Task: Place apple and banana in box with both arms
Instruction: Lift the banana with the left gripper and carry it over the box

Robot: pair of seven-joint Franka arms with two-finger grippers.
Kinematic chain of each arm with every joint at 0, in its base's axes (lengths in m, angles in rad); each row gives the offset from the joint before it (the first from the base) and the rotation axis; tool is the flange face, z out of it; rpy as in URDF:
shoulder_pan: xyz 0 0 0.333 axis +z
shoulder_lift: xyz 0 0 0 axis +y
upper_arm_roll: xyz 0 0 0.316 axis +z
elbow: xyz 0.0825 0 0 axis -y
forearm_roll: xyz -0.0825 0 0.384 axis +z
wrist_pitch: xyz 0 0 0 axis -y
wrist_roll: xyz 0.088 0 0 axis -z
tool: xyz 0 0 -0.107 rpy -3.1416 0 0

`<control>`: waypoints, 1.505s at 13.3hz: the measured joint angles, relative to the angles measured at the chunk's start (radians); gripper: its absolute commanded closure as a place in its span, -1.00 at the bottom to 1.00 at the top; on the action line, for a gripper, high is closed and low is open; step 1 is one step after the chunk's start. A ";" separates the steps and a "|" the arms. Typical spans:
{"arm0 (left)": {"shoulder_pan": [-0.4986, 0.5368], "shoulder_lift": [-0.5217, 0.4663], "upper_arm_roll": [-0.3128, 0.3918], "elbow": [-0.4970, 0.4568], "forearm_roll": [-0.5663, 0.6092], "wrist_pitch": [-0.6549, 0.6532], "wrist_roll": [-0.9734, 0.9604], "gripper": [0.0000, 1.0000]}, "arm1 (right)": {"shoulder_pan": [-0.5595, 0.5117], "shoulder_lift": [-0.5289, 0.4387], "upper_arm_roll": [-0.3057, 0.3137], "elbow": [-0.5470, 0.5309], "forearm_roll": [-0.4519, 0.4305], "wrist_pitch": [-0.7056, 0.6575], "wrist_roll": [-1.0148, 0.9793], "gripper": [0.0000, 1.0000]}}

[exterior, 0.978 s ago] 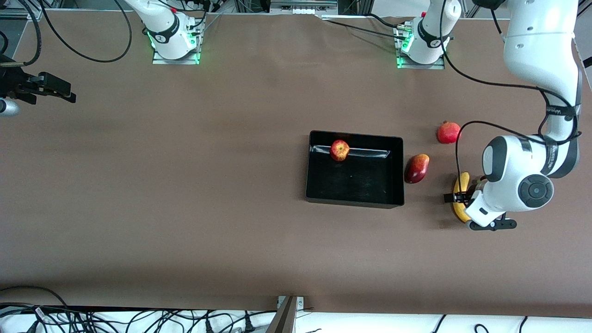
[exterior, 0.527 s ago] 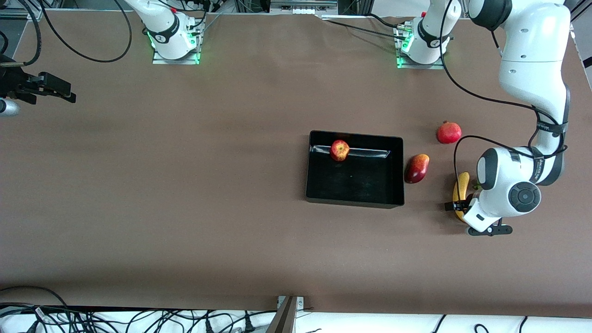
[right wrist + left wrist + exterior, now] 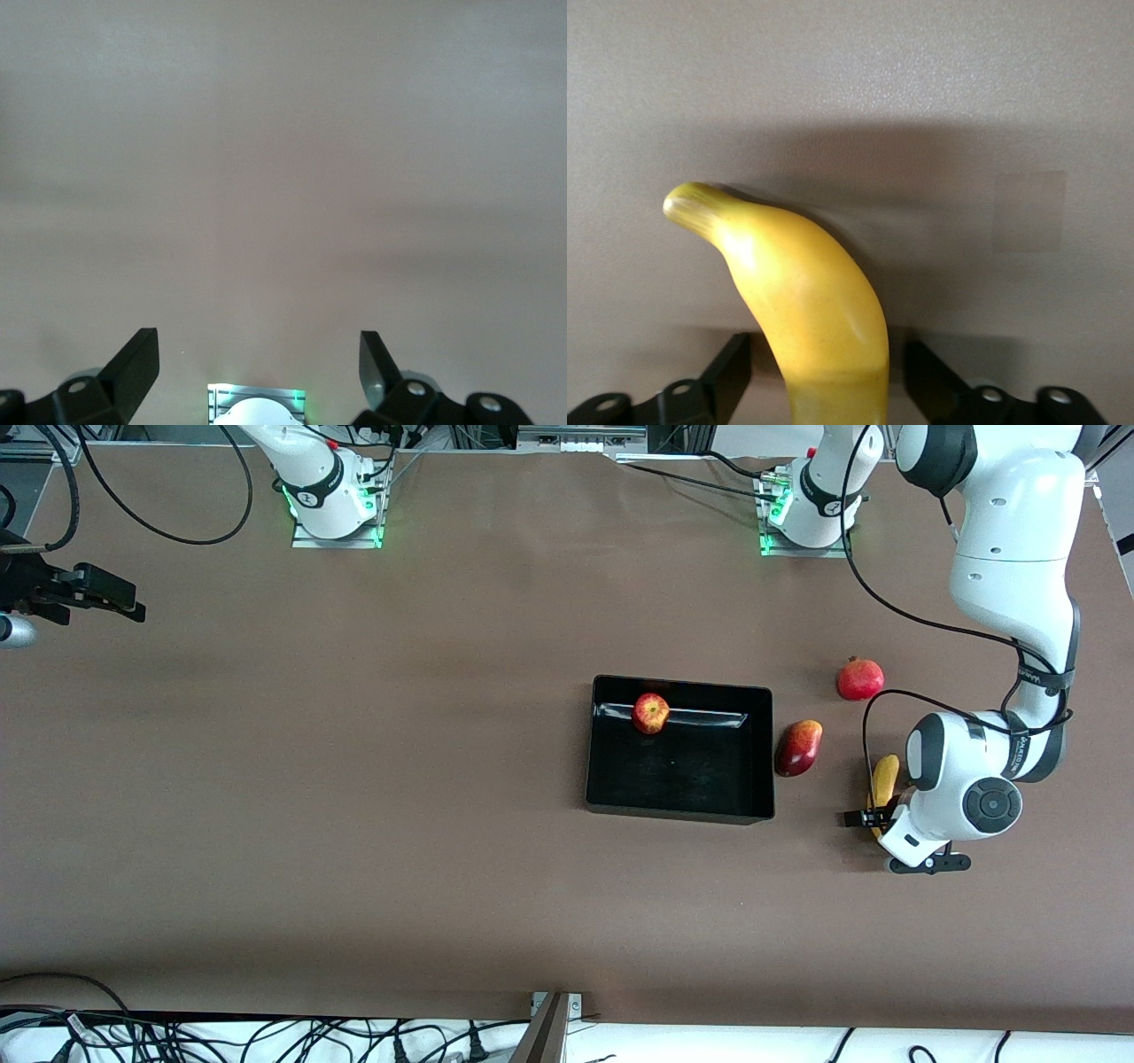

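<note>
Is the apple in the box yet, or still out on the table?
In. The apple sits inside the box, near its wall toward the robots' bases.

You're looking down on a wide desk (image 3: pixel 354 797) covered in a plain brown matte sheet, evenly lit with soft shadows. Along its near edge you see a white strip strewn with tangled black cables (image 3: pixel 266 1036), and a metal bracket (image 3: pixel 551 1027) at the middle.

Even overhead light, soft shadows under the banana (image 3: pixel 811 310), glare on the box (image 3: pixel 767 753) walls.
</note>
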State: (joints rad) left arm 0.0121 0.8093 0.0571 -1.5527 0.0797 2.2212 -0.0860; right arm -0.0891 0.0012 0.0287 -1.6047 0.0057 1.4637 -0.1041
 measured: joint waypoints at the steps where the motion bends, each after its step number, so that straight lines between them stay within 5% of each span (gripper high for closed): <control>1: 0.000 -0.004 0.004 0.000 0.000 -0.001 0.000 1.00 | 0.000 0.000 0.000 0.000 0.000 0.000 0.000 -1.00; 10: -0.021 -0.040 -0.007 0.012 0.000 -0.104 -0.016 1.00 | 0.000 0.000 -0.006 0.000 0.000 -0.012 0.000 -1.00; 15: -0.167 -0.219 -0.033 0.021 -0.064 -0.368 -0.273 1.00 | 0.000 0.000 -0.008 0.000 0.000 -0.017 0.000 -1.00; 20: -0.329 -0.274 -0.032 0.016 -0.181 -0.410 -0.525 1.00 | -0.001 0.000 -0.023 0.000 0.000 -0.022 0.000 -1.00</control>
State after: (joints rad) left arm -0.3173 0.5352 0.0254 -1.5369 -0.1014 1.8110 -0.6111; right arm -0.0899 0.0012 0.0057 -1.6047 0.0057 1.4416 -0.1042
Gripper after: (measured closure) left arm 0.626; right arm 0.000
